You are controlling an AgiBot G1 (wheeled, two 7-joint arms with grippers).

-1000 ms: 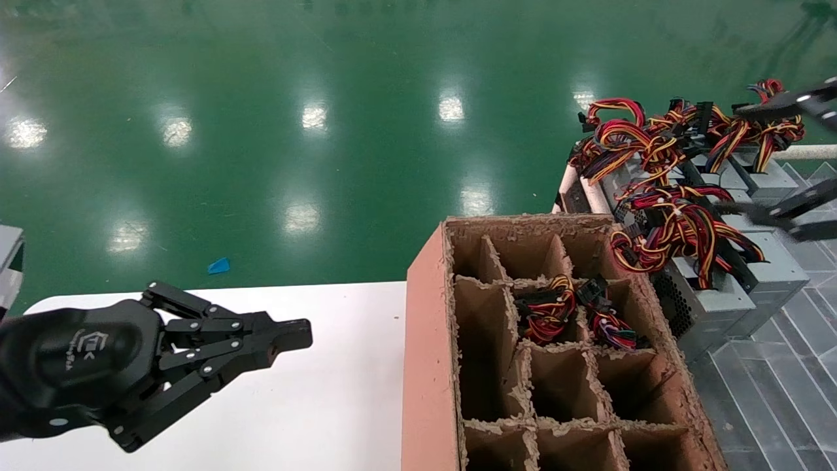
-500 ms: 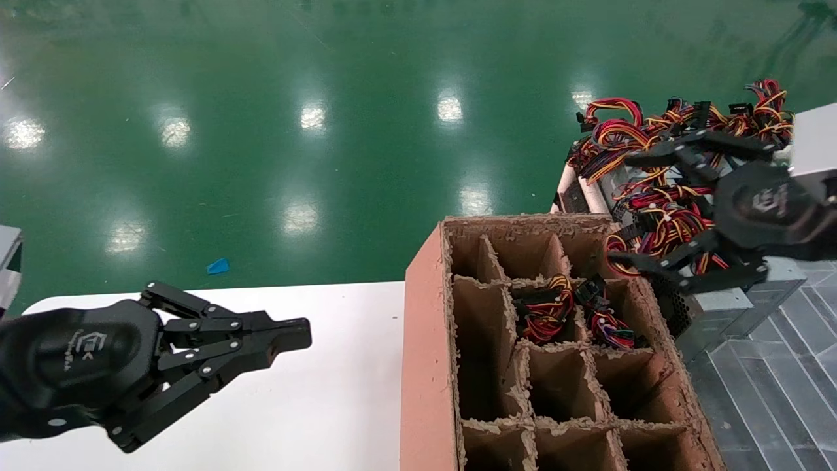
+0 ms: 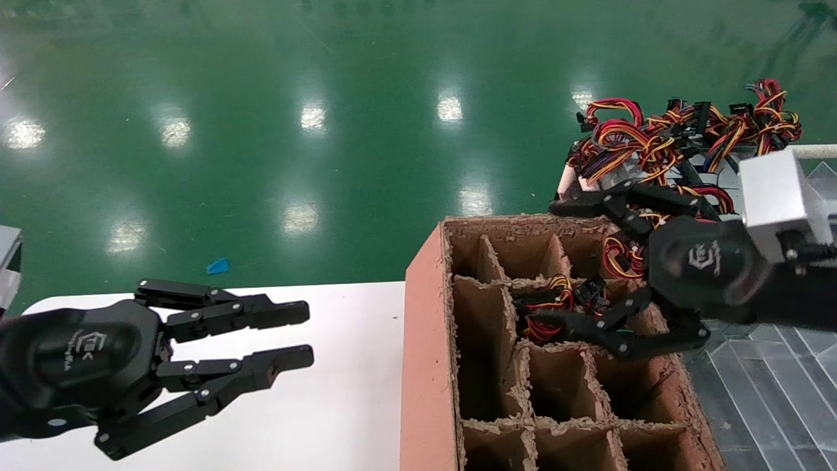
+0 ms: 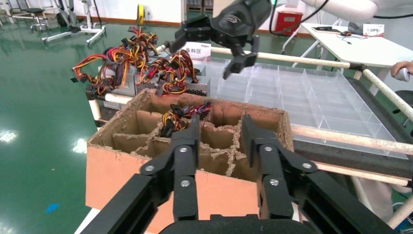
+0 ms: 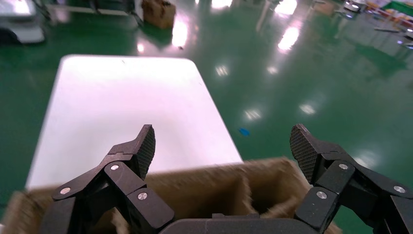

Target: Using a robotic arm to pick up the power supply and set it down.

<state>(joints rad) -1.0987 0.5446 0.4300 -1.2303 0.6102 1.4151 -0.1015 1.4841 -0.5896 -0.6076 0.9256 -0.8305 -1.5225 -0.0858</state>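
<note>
Several power supplies (image 3: 631,140), grey boxes under tangled red, yellow and black wires, lie in a pile at the back right, also seen in the left wrist view (image 4: 127,87). Two more wire bundles stick out of neighbouring middle cells of the brown cardboard divider box (image 3: 425,314). My right gripper (image 3: 546,265) hovers open over that box's back cells with nothing between its fingers; its wrist view shows the wide-spread gripper (image 5: 222,139) above the cardboard (image 5: 219,190). My left gripper (image 3: 302,335) is open and empty over the white table (image 3: 346,392).
A clear plastic divided tray (image 3: 785,392) lies to the right of the box, framed by white pipe rails (image 4: 292,58). Green floor stretches beyond the table. The box stands taller than the table top, at its right end.
My right gripper has swung left from the pile of power supplies to above the cardboard box, still open and empty. My left gripper's fingers have opened from shut.
</note>
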